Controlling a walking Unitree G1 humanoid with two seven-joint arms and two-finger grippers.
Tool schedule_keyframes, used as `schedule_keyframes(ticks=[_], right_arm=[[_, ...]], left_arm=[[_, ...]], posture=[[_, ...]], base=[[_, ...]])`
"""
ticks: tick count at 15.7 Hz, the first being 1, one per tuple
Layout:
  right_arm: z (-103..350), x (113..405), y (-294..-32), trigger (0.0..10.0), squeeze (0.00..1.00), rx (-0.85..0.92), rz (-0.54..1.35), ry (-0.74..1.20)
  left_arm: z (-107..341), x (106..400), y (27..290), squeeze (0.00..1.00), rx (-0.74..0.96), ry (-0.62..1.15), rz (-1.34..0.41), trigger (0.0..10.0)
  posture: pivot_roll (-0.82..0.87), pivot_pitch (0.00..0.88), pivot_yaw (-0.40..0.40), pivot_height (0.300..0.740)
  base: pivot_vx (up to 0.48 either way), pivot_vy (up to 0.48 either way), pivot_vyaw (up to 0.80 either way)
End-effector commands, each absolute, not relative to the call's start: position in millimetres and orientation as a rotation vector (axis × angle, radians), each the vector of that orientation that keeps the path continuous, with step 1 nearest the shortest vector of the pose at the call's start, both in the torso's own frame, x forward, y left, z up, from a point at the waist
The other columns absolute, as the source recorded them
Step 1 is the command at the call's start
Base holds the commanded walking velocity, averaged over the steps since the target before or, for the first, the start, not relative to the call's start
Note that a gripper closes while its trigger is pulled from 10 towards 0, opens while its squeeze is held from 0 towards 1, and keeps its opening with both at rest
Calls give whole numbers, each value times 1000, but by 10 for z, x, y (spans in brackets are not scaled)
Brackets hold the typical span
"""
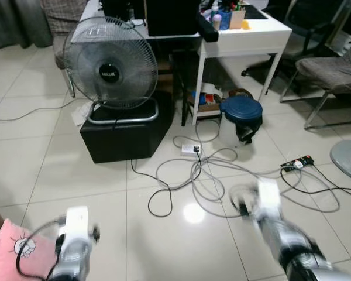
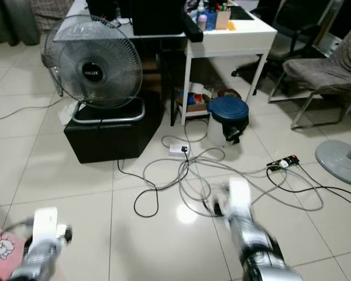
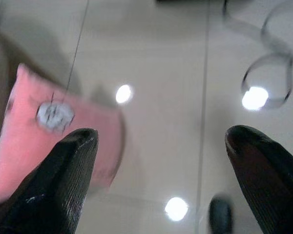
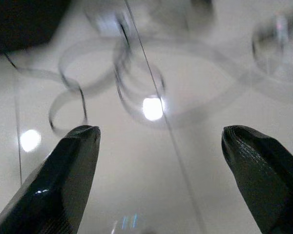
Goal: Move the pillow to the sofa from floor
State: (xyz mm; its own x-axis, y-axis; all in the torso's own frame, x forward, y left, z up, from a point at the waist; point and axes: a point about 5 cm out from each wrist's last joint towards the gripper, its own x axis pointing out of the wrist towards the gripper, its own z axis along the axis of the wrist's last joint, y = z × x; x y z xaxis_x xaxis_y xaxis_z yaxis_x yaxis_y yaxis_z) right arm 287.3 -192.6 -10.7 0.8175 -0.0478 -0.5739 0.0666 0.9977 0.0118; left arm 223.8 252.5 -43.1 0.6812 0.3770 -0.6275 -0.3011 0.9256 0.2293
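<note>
Pink pillow (image 1: 11, 252) w/ a small white cartoon patch lies on the tiled floor (image 1: 23, 152) at near left, just left of the left arm. In left wrist view the pillow (image 3: 44, 141) sits flat on the tiles, below & to one side of the left gripper (image 3: 161, 161); fingers (image 3: 63, 180) spread wide, nothing between them, not touching the pillow.

Right gripper (image 4: 161, 161) also wide open & empty, hovering over bare tile w/ loops of grey cable (image 4: 136, 83) beyond the fingertips. Right arm reaches fwd at near right; blurred in both eye views.

Mid floor: tangle of grey & black cables (image 1: 205, 175) running to a white plug adapter (image 1: 190, 148). A black power strip (image 1: 296, 162) lies to the right of the tangle. Far left-centre, a round desk fan (image 1: 110, 63) stands on a black box (image 1: 123, 133), cord trailing off it to the floor. Right of the box, a white worktop (image 1: 245, 32) carries bottles, a small box & other bits; under it a low shelf w/ clutter. A blue-lidded bin (image 1: 241, 117) stands on the floor by the worktop's near leg. Far right, a grey chair (image 1: 327, 70) on metal legs; a round grey base (image 1: 348, 159) at the right edge. Another chair partly seen far left behind the fan.
</note>
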Motion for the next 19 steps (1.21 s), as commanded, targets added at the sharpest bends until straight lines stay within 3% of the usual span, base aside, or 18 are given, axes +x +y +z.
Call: schedule_keyframes(ticks=[1, 2, 3, 5, 8, 9, 10, 12, 14, 19], right_arm=[[3, 2953, -1909, 10000, 0, -40, 2, 517], [75, 3008, -1881, 10000, 0, -73, 34, 465], [234, 3123, -1814, 10000, 1000, -7, 95, 374], [429, 3226, -1710, 10000, 1000, 115, 118, 275], [601, 3243, -1639, 10000, 1000, 38, 83, 176], [710, 3248, -1623, 10000, 812, -63, 82, 110], [820, 3235, -1591, 10000, 0, -50, 117, 50], [924, 3201, -1563, 10000, 0, 79, 149, 31], [880, 3137, -1586, 10000, 0, 94, 165, 101], [865, 2690, -1913, 10000, 0, -7, 45, 158]], left_arm=[[-264, 2431, 2530, 1000, 56, 608, 360, 10000], [-204, 2498, 2511, 1000, 32, 564, 341, 10000], [-6, 2670, 2435, 1000, 28, 424, 275, 10000], [327, 2824, 2273, 1000, 50, 230, 183, 10000], [624, 2851, 2130, 1000, 55, 88, 175, 10000], [790, 2865, 2050, 1000, 13, 6, 144, 10000], [905, 2875, 1970, 0, 8, -42, 101, 10000], [980, 2836, 1860, 0, 28, -49, 10, 10000], [1009, 2807, 1778, 0, 22, 16, -46, 10000], [1100, 2889, 1534, 0, 51, 37, -169, 10000]], posture=[[48, 0, -4, 740], [48, 0, -4, 740], [45, 0, -10, 740], [50, 0, -24, 740], [54, 0, -24, 740], [50, 0, -17, 740], [47, 0, -11, 740], [32, 0, 4, 740], [32, 0, 4, 740], [-57, 0, 79, 740]], base=[[0, 0, 0], [0, 0, 0], [0, 0, 0], [0, 0, 0], [0, 0, 0], [0, 0, 0], [0, 0, 0], [0, 0, 0], [0, 0, 0], [0, 0, 0]])
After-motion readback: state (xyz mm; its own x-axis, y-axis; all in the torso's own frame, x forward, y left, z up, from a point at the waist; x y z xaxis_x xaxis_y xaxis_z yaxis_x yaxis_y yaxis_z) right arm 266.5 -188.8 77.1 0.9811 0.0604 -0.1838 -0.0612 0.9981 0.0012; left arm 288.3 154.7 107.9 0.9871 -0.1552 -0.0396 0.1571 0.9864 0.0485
